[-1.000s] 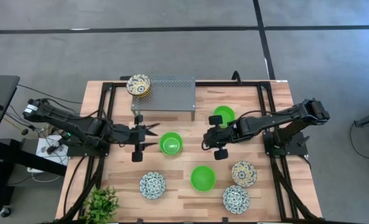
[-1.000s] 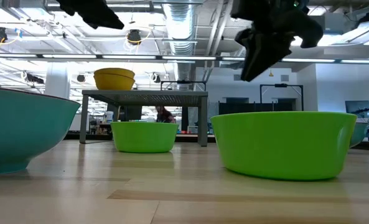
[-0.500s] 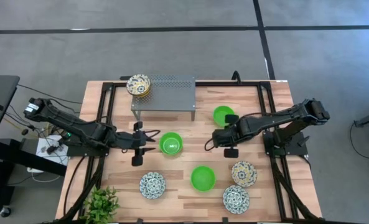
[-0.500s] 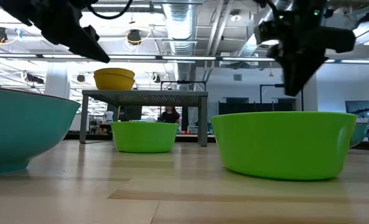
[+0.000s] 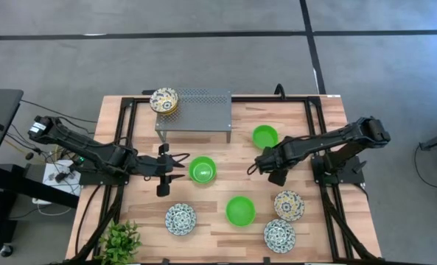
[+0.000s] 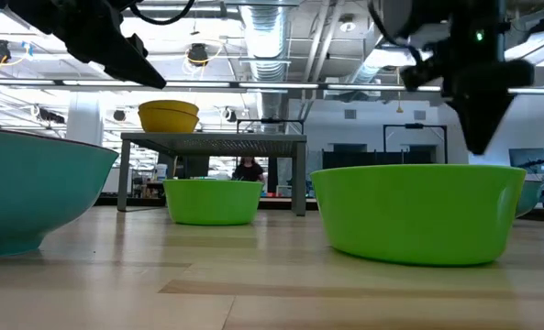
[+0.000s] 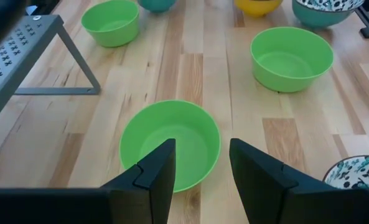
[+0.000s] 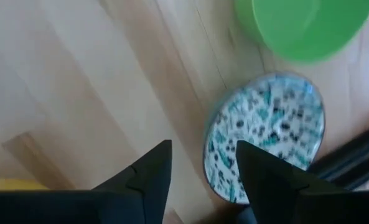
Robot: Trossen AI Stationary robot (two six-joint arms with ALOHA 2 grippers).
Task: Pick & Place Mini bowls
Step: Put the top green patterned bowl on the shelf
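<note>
Nearest the front edge lie 2 blue-and-white patterned bowls [image 5: 180, 218] [image 5: 279, 235], a yellow-cream patterned bowl [image 5: 289, 205] and a green bowl [image 5: 240, 210]. Behind them the left gripper [image 5: 173, 168] hangs with parted, empty fingers just beside the middle green bowl [image 5: 202, 169], probably lined up to take its rim. The right gripper [image 5: 263, 163] is also parted and empty, above another blue-and-white patterned bowl. Farther stands the third green bowl [image 5: 264, 136]. On the grey perforated metal stand [image 5: 196, 110] yellow-cream bowls [image 5: 163, 100] are stacked, seemingly sorted by colour.

Bright, even overhead light — soft shadows; right wrist view motion-blurred, low view's nearest bowl out of focus.
</note>
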